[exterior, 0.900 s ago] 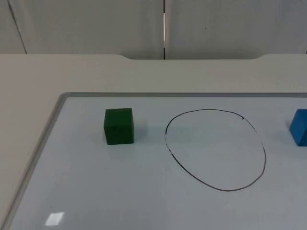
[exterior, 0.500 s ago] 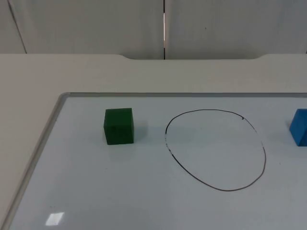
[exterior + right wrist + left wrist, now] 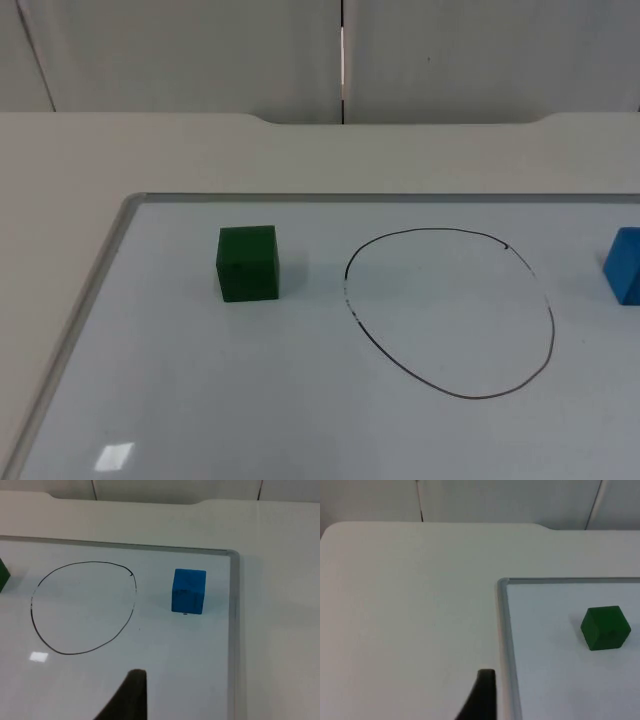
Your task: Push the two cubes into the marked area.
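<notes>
green cube (image 3: 247,262): outside drawn circle (image 3: 450,312), ahead of left gripper (image 3: 482,700) | blue cube (image 3: 188,591): outside too, ahead of right gripper (image 3: 131,695) | finger gaps: cannot tell

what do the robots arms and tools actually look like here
The left tool shows one black fingertip, a matte wedge narrowing to a blunt, squared end, over the table beside the whiteboard frame. The right tool shows the same kind of black tapering fingertip, with a rounder end, above the whiteboard near the drawn circle. No markings can be made out on either.
</notes>
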Motion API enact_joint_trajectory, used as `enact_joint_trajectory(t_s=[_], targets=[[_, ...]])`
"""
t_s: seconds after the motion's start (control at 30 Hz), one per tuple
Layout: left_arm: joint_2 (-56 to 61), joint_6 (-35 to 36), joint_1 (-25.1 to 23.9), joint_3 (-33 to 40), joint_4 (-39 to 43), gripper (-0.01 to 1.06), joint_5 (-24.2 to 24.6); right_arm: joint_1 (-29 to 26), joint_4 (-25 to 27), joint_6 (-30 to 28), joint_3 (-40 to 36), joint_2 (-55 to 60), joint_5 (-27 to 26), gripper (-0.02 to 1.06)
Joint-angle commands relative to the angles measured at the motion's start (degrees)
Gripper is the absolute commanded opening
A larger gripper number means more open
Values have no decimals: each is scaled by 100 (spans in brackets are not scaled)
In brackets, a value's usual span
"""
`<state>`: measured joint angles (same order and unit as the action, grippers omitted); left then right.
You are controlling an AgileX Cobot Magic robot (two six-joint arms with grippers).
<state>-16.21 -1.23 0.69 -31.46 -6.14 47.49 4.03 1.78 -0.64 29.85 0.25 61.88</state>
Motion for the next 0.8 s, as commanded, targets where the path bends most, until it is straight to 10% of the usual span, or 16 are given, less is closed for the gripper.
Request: enact_joint_trajectory(t_s=[0.0,0.27,0.77], targets=[[-156,-56,-13,-32,-183,72,-243,-46,-23,-31,-31,-25,-4,105],[-615,-2655,-13,-32,-2594,16,-693,-46,-23,-31,-31,-25,-4,105],[-2239,-4349,-13,-32,-4956,7,-1050,-46,-23,-31,-31,-25,-4,105]])
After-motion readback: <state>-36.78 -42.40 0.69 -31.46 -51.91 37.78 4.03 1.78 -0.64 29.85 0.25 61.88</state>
